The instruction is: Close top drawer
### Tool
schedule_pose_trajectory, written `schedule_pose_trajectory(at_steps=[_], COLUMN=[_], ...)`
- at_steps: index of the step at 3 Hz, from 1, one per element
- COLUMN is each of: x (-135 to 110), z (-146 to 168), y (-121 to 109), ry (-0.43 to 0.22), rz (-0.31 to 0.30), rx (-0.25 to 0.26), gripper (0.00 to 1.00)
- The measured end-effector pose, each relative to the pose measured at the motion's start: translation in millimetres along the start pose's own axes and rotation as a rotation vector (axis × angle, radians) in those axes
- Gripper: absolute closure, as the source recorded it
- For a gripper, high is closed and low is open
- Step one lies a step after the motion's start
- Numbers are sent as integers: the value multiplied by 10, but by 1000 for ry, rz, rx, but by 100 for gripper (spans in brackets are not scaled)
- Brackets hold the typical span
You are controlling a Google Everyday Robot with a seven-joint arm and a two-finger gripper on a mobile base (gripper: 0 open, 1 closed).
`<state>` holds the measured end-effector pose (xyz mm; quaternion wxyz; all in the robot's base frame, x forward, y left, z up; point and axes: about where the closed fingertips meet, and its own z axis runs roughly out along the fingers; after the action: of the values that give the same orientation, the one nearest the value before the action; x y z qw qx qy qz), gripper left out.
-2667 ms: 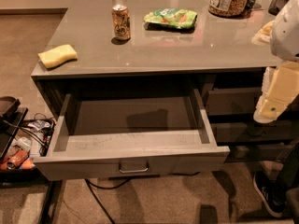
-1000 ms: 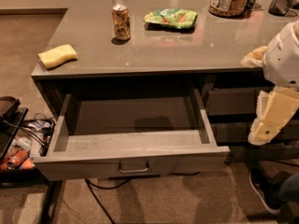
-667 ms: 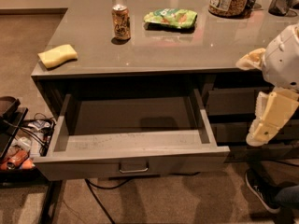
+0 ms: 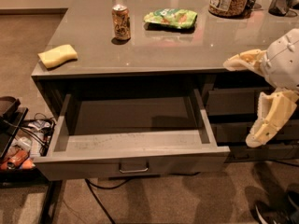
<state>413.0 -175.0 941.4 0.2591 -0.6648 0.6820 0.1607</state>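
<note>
I see the top drawer [image 4: 135, 141] pulled far out from under the grey tabletop [image 4: 196, 55]. Its flat grey-brown front faces me, with a small silver bar pull [image 4: 133, 168] at its centre. The box inside shows plain grey walls and a grey floor, pale and faintly scuffed near the front and shadowed at the back.

To the right of the drawer, just past its side wall, sit the narrower dark drawers [image 4: 233, 101], and in front of those hangs the gripper [image 4: 240, 104]. Its two cream fingers [image 4: 273, 118] are spread wide, one level with the tabletop's edge and one pointing down, and they hold nothing (neither touches the drawer).

Above the drawer, on the tabletop, a yellow sponge [image 4: 57, 55] lies over its left corner. An orange can [image 4: 121, 22] stands upright farther back, and a green bag [image 4: 170, 17] lies flat just right of the can. Beyond the drawer's right side stands a jar [image 4: 229, 0], labelled, with brownish contents I cannot make out.

Left of the drawer, in a black tray on a stand, is a heap of cables and small clutter [image 4: 21, 146]. Under the drawer front a black cord [image 4: 96, 197] trails across the floor.
</note>
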Motion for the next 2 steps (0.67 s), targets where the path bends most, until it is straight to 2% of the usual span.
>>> schedule_pose_trajectory(at_steps=[1, 2], x=[-11, -12], z=[138, 835], y=[8, 175], ry=[-10, 9], rz=[0, 29], rx=[10, 51], gripper=[0, 0])
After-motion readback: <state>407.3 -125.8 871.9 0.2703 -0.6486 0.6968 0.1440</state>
